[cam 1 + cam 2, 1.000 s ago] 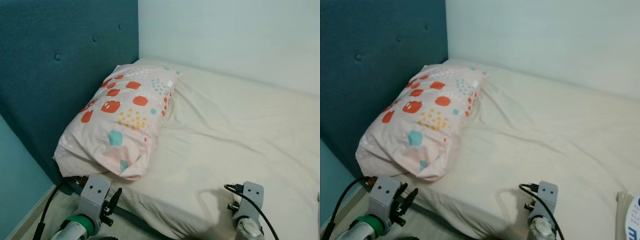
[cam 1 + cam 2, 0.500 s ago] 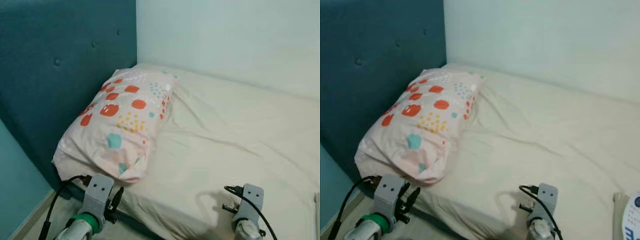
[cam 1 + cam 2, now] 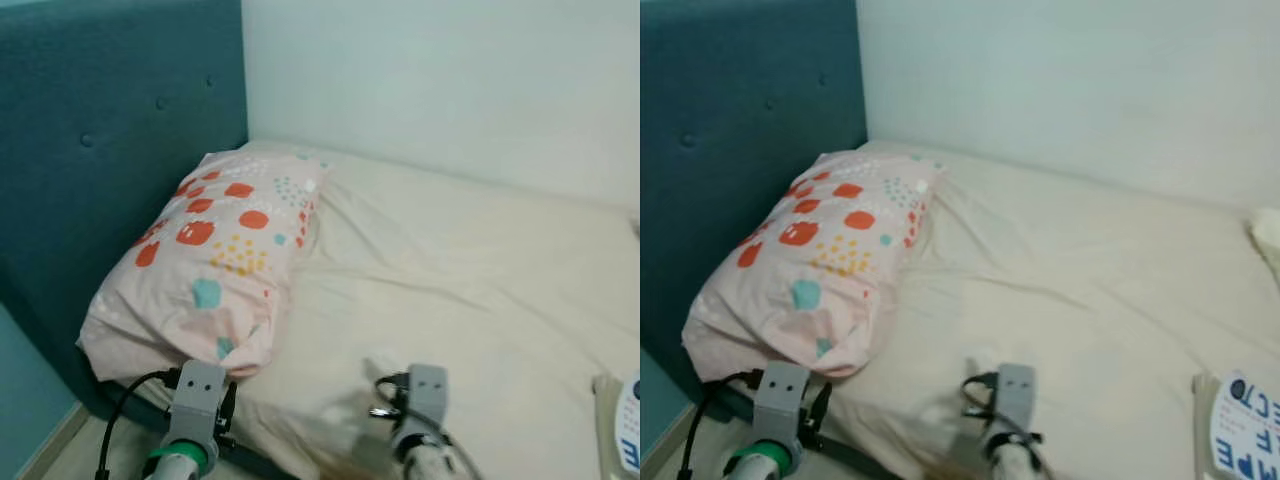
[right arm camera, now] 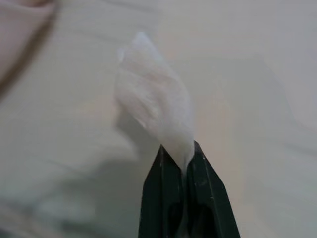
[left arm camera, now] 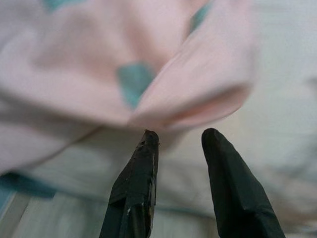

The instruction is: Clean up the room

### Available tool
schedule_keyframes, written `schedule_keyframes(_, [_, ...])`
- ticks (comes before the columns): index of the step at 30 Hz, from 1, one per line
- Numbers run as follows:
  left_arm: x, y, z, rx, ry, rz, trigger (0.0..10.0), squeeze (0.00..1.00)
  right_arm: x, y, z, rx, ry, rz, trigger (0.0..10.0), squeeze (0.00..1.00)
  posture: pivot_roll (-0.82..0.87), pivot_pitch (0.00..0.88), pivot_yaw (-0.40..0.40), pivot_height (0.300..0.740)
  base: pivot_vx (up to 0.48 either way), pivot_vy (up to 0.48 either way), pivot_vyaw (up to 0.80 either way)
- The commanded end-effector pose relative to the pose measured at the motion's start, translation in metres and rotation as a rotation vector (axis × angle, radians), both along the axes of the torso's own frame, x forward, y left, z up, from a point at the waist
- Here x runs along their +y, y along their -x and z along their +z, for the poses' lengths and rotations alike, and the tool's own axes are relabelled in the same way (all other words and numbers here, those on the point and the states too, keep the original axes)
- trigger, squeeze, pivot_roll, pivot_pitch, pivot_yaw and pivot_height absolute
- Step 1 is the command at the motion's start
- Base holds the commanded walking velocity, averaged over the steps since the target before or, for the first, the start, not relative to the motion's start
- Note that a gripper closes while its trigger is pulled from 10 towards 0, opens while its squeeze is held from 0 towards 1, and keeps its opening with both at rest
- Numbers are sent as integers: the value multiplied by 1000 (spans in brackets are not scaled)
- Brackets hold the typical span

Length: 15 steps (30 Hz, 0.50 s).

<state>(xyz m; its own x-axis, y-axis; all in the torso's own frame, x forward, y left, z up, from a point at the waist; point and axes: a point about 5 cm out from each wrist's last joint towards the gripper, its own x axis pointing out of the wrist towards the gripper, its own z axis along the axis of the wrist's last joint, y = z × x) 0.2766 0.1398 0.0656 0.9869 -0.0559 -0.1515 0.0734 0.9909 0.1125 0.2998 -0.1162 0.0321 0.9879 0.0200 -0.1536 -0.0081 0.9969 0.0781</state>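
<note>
Starting at the left – headboard (image 3: 90, 120): teal padded panel with buttons, standing along the left side of the bed, meeting the pale wall (image 3: 450, 80) at the corner.
Pillow (image 3: 215, 255): pink, printed with red, yellow and teal shapes, lying against the headboard on the cream bed sheet (image 3: 470, 270); its near end hangs over the near edge of the mattress.
Left gripper (image 5: 179, 139): low at the near edge of the bed, just below the pillow's near corner; the two black fingers (image 5: 136, 188) stand apart with a narrow gap and nothing between them. In the left wrist view their tips lie just beneath a fold of the pillow; whether they touch it I cannot tell.
Left arm (image 3: 190, 420): grey wrist block with a green ring and a black cable, at the bottom of the head view.
Right gripper (image 4: 182, 156): over the sheet near the middle of the bed's near edge, fingers pinched together on a small white tissue-like scrap (image 4: 158, 106).
Scrap: thin, crumpled, pointed, standing up from the fingertips above the sheet; in the head views it shows as a pale tuft (image 3: 982, 362) just ahead of the right wrist.
Right arm (image 3: 425, 400): grey wrist block with black cables, bottom centre.
Far right – printed item (image 3: 1245, 425): white with blue lettering, lying on a pale folded piece at the bed's right edge, cut off by the frame.
</note>
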Motion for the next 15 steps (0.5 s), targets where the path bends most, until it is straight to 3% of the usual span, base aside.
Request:
schedule_keyframes(1, [-4,1,-4,5,1,-2,10000,0,0,3,1,-25,9,10,10000,0,36,38,-7,588,0,0,0])
schedule_keyframes(8, [-8,-5,2,-46,-13,-8,10000,0,-2,0,2,-8,4,36,10000,0,37,16,-7,588,0,0,0])
schedule_keyframes(15, [-6,-8,8,-92,-14,25,10000,0,-12,-4,6,-16,36,35,10000,0,43,9,-17,628,0,0,0])
